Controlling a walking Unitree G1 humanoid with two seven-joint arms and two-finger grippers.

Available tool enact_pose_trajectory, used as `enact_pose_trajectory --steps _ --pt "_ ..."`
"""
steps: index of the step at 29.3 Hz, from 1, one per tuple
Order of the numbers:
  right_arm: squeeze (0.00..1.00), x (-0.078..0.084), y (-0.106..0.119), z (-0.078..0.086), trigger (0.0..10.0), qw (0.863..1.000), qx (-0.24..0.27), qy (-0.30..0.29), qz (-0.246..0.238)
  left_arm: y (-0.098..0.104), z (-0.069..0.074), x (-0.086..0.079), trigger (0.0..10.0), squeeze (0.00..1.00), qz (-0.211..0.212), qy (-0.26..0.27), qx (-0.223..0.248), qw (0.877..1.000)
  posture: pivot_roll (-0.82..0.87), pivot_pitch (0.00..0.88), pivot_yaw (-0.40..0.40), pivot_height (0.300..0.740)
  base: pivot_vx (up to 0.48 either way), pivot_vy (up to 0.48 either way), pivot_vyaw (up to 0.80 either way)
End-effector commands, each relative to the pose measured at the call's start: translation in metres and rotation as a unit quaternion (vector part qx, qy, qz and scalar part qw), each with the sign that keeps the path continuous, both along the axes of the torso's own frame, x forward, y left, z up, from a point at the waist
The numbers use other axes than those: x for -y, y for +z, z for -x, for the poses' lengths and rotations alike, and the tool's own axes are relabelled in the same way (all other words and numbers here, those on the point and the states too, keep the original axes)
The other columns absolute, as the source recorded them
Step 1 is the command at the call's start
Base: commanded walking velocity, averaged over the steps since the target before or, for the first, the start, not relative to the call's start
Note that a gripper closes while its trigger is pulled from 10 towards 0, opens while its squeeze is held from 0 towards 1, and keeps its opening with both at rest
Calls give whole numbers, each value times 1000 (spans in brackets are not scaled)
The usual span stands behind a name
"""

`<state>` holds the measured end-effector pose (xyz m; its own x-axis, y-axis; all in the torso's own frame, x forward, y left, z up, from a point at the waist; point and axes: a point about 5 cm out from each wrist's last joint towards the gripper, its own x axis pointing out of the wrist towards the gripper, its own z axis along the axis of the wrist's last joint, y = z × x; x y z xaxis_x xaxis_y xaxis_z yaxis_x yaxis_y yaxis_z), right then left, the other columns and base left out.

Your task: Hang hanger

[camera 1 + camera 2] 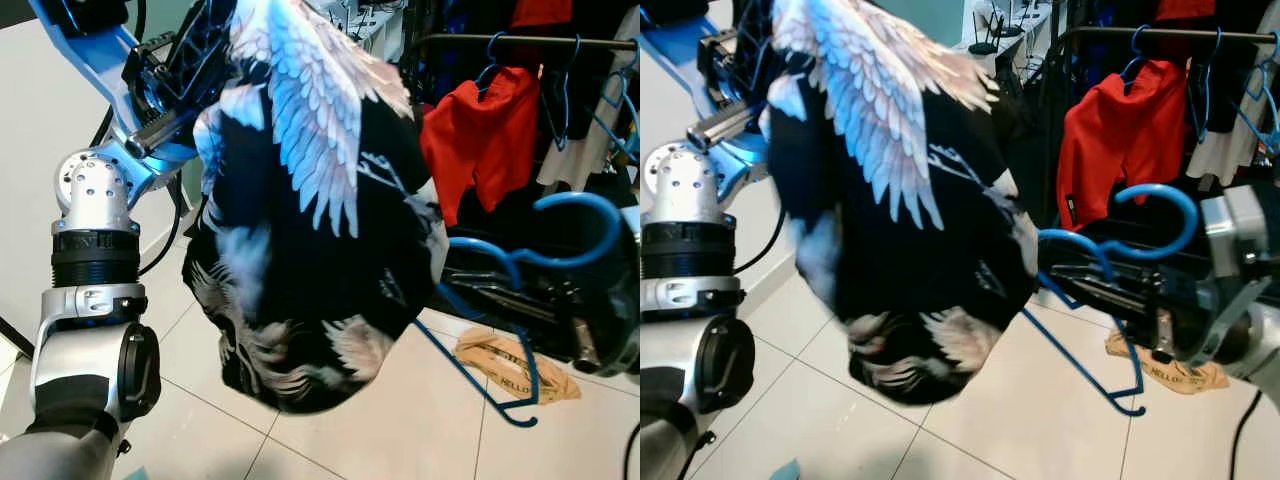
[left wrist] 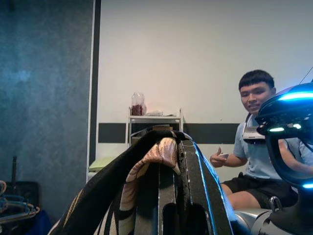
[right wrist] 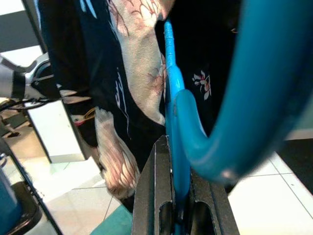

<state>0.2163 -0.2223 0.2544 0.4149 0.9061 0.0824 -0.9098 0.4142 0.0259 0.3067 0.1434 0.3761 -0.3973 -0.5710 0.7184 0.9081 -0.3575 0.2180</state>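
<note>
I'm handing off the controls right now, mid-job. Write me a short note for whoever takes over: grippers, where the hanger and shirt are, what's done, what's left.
Right gripper: shut on the blue hanger, clamping it just below the hook.
Left gripper: raised high on the robot's left, shut on a fold of the black shirt with the white wing print.
The shirt hangs bunched between the two arms; part of the hanger sticks out below it, so it does not look properly seated.
The clothes rail is ahead on the right, with a red garment and other blue hangers on it.
Done: hanger and shirt picked up.
Left: settle the shirt on the hanger, hook it on the rail.
</note>
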Motion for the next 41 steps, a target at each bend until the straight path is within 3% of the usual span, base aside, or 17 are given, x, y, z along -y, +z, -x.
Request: enact_pose_trajectory --steps 1,3,5,6,7,15,19,21,28,32,35,41 --pt "0 -14 4 -3 10000 999 16 17 -33 5 6 6 10000 0 5 -18 13 1000 -69 33 104 740 0 0 0" --pt "0 -14 4 -3 10000 999 16 17 -33 5 6 6 10000 0 5 -18 13 1000 -69 33 104 740 0 0 0" --pt "0 -30 18 -6 10000 990 46 50 -121 -5 4 17 10000 0 -7 -21 -7 1000 -72 33 109 740 0 0 0" --pt "0 -30 18 -6 10000 990 46 50 -121 -5 4 17 10000 0 -7 -21 -7 1000 -72 33 109 740 0 0 0" --pt "0 -34 23 -7 10000 985 57 59 -152 -10 3 20 10000 0 -10 -17 -16 1000 -72 34 108 740 0 0 0" --pt "0 -37 31 -6 10000 971 78 63 -218 -25 -3 18 10000 0 -25 17 -43 999 -67 37 110 740 0 0 0" --pt "0 -32 35 -3 10000 963 85 66 -246 -38 -13 9 10000 0 -34 69 -73 994 -66 38 111 740 0 0 0" --pt "0 -29 37 -3 10000 960 89 56 -259 -51 -24 0 10000 0 -34 124 -111 985 -65 40 110 740 0 0 0" --pt "0 -33 33 -8 10000 965 73 35 -249 -65 -33 0 10000 0 -21 174 -164 971 -65 40 104 740 0 0 0" --pt "0 -33 31 -11 10000 968 68 26 -241 -66 -34 2 10000 0 -16 178 -171 969 -65 39 100 740 0 0 0" --pt "0 -36 20 -18 10000 980 39 -8 -193 -64 -34 9 10000 0 2 188 -180 966 -69 37 97 740 0 0 0" --pt "0 -33 9 -23 10000 988 14 -37 -152 -54 -34 9 10000 0 22 195 -175 965 -70 36 95 740 0 0 0"
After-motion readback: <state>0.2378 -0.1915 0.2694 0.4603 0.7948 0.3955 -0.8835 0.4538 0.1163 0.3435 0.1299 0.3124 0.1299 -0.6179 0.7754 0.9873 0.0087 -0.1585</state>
